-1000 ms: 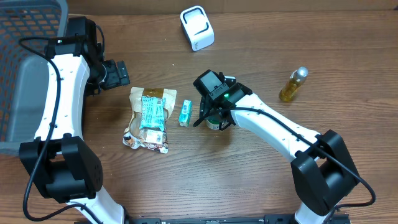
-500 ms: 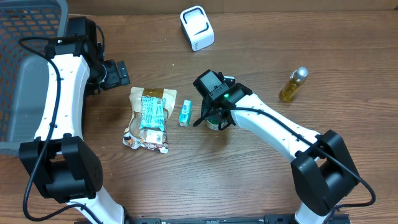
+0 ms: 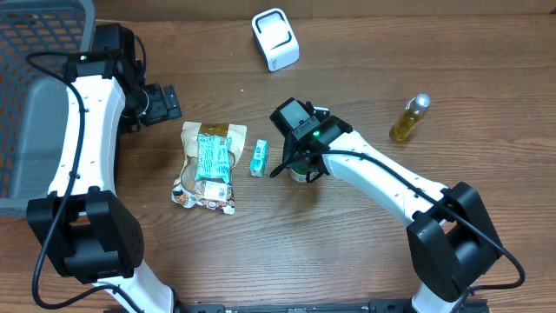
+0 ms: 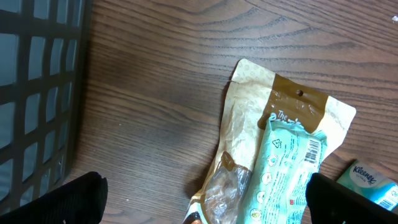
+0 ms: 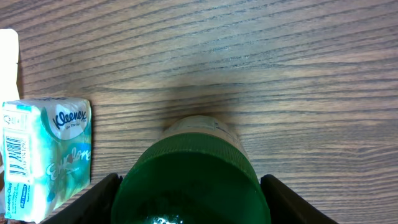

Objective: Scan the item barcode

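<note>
Overhead: right gripper (image 3: 298, 165) over the green-capped bottle (image 3: 301, 175), which stands mid-table just right of a tissue pack (image 3: 259, 158).
Right wrist: fingers (image 5: 99, 198) pinch the cap, one on each side.
Left wrist: left gripper (image 4: 211, 200) spread wide above a pouch (image 4: 280, 149).

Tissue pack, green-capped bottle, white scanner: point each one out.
tissue pack (image 5: 46, 155), right wrist view, on its printed front.
green-capped bottle (image 5: 189, 180), right wrist view, on the green cap.
white scanner (image 3: 275, 39), overhead view, on its top face.
</note>
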You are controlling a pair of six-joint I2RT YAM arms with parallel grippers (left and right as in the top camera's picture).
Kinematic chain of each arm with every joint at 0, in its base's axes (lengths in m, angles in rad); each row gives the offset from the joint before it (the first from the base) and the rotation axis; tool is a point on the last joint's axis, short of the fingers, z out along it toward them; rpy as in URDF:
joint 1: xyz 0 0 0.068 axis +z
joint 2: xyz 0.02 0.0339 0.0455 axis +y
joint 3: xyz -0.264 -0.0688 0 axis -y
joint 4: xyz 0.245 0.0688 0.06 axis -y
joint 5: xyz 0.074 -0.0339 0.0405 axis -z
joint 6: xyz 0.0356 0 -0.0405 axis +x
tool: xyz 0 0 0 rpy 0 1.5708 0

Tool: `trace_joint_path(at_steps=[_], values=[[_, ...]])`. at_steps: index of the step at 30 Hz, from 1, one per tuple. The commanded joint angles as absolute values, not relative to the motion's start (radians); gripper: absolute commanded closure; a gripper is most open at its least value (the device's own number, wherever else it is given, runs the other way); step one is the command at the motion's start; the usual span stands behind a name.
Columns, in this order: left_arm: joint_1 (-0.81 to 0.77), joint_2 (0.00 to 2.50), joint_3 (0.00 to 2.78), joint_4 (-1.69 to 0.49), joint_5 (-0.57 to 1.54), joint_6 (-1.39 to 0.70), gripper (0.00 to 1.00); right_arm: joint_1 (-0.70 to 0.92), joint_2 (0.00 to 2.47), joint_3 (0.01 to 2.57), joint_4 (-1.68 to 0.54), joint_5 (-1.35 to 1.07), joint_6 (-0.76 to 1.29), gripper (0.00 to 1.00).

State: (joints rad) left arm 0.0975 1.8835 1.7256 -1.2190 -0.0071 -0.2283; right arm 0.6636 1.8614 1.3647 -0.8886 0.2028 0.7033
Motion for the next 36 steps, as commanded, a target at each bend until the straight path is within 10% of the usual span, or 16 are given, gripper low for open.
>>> trace_joint_path(at_steps=[1,36], values=[[0.091,1.877,1.721,-1.218,0.0,-0.213,0.0,0.665,1.859,1.35,-0.91,0.227,0.707,0.44],[0.091,1.877,1.721,-1.218,0.0,-0.213,0.0,0.608,1.859,1.396,-0.993,0.155,0.707,0.42]])
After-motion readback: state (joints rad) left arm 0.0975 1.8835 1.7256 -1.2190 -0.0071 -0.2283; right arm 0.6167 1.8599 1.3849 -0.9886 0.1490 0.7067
